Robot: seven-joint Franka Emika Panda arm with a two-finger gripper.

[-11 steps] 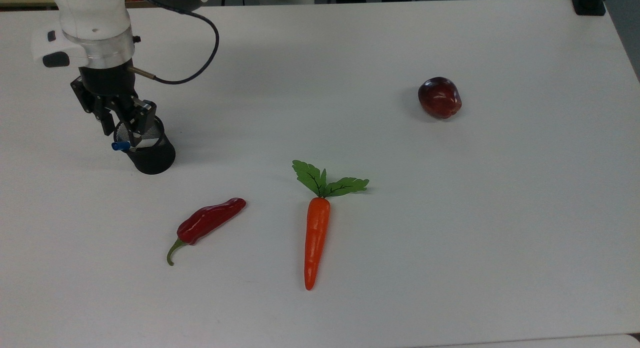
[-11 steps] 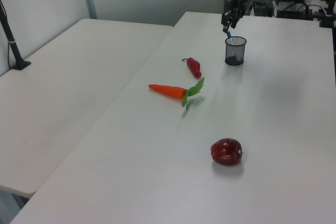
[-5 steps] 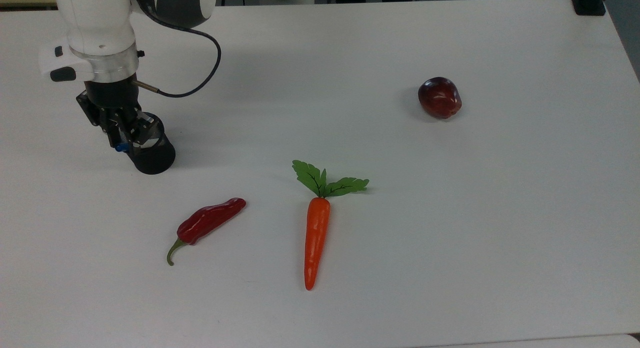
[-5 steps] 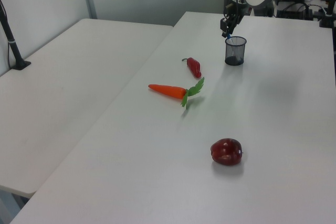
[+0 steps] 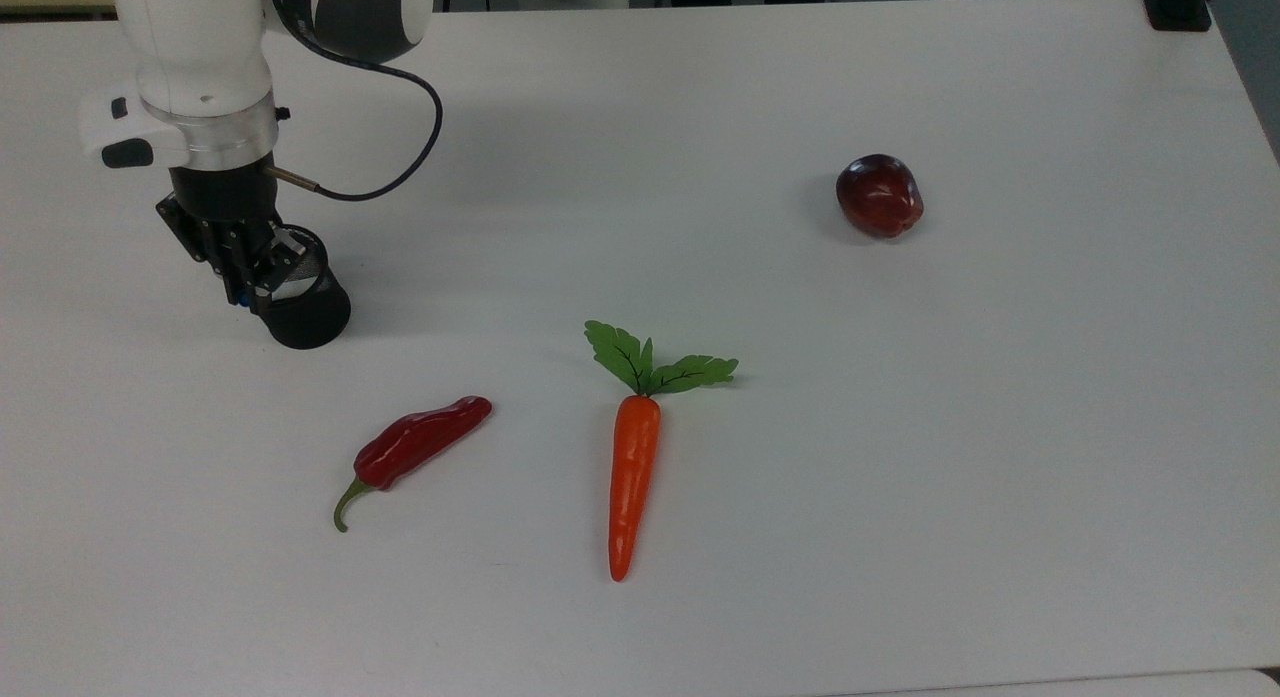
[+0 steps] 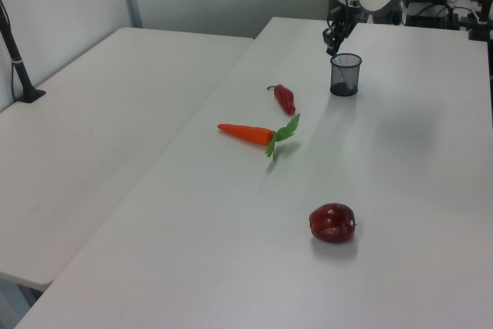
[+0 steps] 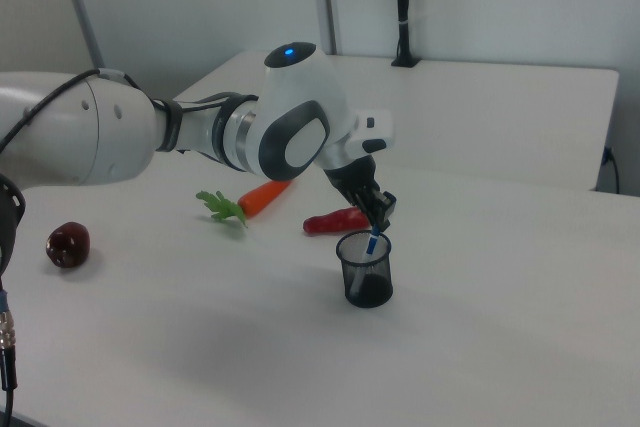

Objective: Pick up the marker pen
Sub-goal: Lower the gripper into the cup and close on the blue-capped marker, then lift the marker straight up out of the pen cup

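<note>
Right view: the marker pen [image 7: 373, 243] stands tilted in a black mesh cup [image 7: 365, 269], its blue cap end rising just above the rim and a sliver of white barrel showing through the mesh. The gripper [image 7: 379, 212] sits directly over the cup's mouth with its fingers pinched on the blue top of the pen. In the top view, the gripper [image 5: 247, 285] covers the cup's [image 5: 303, 317] rim on the top view's left, and a speck of blue pen [image 5: 244, 300] peeks out beneath the fingers. On the white table [image 5: 900, 457], a red chili pepper [image 5: 415, 446] lies near the cup, a carrot [image 5: 632, 467] with green leaves lies beside the pepper, and a dark red apple [image 5: 879, 195] sits well apart toward the top view's right. A black cable [image 5: 400, 137] loops from the arm's wrist above the cup.
</note>
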